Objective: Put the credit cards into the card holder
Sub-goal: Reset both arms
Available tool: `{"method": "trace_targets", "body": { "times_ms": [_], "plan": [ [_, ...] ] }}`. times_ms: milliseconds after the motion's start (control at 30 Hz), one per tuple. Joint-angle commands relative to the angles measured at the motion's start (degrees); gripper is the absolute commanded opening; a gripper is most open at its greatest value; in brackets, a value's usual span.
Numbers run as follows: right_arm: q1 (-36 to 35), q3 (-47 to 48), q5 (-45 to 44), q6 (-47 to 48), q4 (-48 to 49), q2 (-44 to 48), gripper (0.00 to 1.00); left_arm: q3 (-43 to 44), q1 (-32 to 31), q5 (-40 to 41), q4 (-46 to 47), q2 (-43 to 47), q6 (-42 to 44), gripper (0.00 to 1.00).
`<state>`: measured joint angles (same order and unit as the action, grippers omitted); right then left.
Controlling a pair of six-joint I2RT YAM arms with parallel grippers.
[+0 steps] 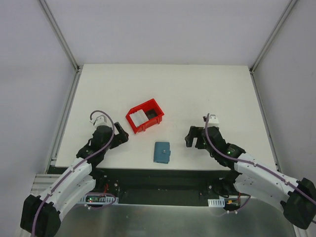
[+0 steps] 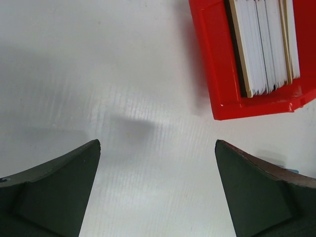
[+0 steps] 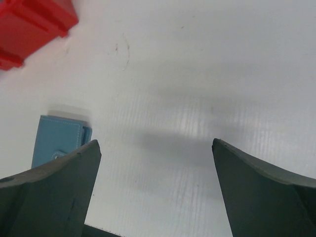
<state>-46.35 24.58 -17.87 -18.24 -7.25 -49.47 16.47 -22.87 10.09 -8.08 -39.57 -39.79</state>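
While the bin [image 2: 217, 74] holds cards [image 2: 264, 44], wallet [image 1: 161, 152] lies closed.

The left gripper [image 2: 157, 144] has its fingers wide apart with only bare table [image 2: 98, 74] between and ahead of them. Its one obstacle is the red bin [image 2: 213, 64], ahead to its right, whose wall closes around the credit cards [image 2: 261, 44]. The right gripper [image 3: 155, 143] has the same free table ahead, but the card holder [image 3: 55, 139] lies flat close on its left, partly hidden behind that finger.
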Motion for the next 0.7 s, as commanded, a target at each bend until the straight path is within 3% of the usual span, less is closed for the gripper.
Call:
{"method": "trace_targets", "body": {
  "times_ms": [0, 333, 533, 667],
  "plan": [
    [3.98, -0.41, -4.71, -2.32, -4.61, 5.78, 0.96, -0.21, 0.90, -2.62, -2.64, 3.44, -0.73, 0.99],
    [8.20, 1.52, -11.66, 0.48, -11.30, 8.08, 0.96, 2.42, 0.81, 2.83, -6.69, 1.87, -0.38, 0.99],
    [9.78, 2.23, -20.35, 5.57, -11.74, 7.81, 0.96, 2.60, 0.81, 8.44, -6.87, 4.14, -0.90, 0.99],
    [13.55, 2.23, -17.38, 6.90, -9.98, 7.55, 0.96, 1.99, 0.81, 10.83, -6.95, 6.52, -2.31, 0.99]
  ]
}}
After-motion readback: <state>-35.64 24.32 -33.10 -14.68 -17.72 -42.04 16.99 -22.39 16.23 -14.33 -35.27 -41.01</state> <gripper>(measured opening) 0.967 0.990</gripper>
